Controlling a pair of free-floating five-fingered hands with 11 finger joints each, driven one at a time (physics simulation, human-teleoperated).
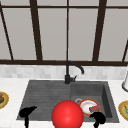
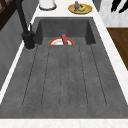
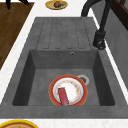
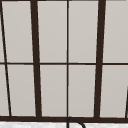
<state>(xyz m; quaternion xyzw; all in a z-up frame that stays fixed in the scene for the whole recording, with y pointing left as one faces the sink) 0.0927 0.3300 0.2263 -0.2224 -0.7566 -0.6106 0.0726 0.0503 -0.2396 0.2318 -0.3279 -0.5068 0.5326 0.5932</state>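
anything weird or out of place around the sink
Yes: a big red ball floats in front of the sink in the front view, between the two robot hands. A red block lies across the plate in the basin.

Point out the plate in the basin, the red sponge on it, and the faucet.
plate [image 3: 72,88]: right side view, white centre.
red sponge [image 3: 63,96]: right side view, middle of its top.
faucet [image 1: 67,75]: front view, upright stem.

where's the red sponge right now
The red sponge lies on the orange-rimmed plate in the sink basin, right of the faucet in the front view.
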